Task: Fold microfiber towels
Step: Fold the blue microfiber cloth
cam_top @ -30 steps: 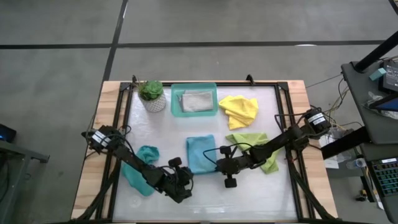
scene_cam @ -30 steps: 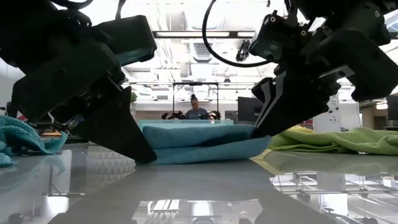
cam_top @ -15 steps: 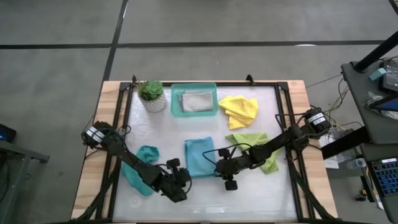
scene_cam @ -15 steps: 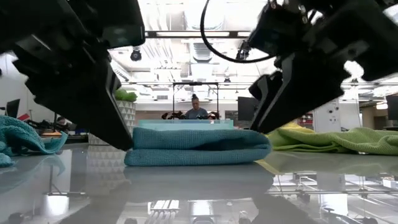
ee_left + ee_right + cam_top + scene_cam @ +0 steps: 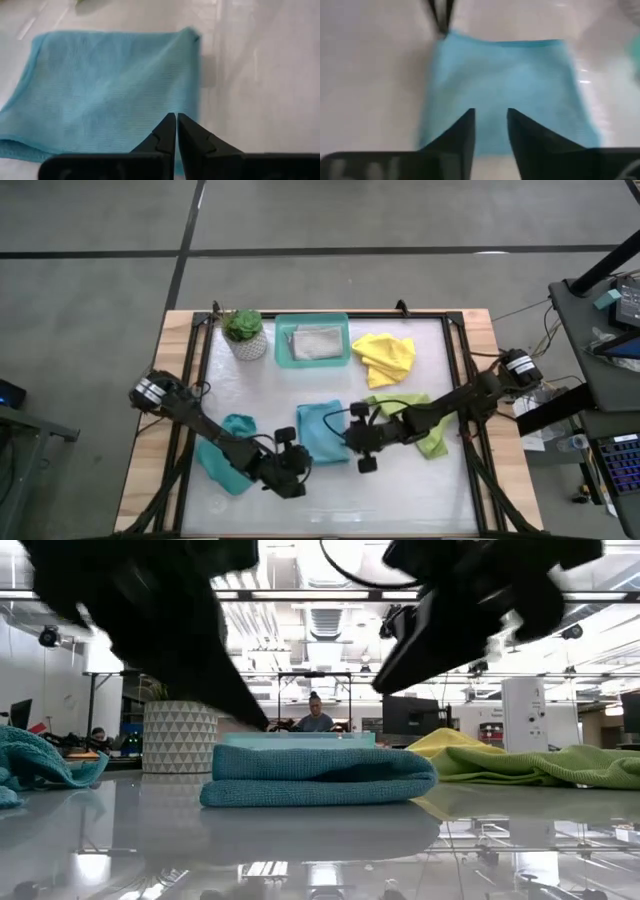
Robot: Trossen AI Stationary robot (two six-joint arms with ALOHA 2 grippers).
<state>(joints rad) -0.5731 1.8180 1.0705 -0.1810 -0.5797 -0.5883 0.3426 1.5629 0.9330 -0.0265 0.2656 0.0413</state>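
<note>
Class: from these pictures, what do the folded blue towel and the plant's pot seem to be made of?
Folded blue towel: looks like soft woven cloth, matte, likely microfiber; fine ribbed weave, rounded fold edges.
Plant's pot: looks rigid, matte white, perhaps ceramic or plastic; embossed triangle pattern, crisp straight sides.

A teal-blue folded towel (image 5: 322, 432) is seen below a teal tray (image 5: 283, 340). A yellow towel (image 5: 385, 356) and lime green towel (image 5: 418, 418) are seen beside it, and a white triangle-patterned pot (image 5: 180, 736).
</note>
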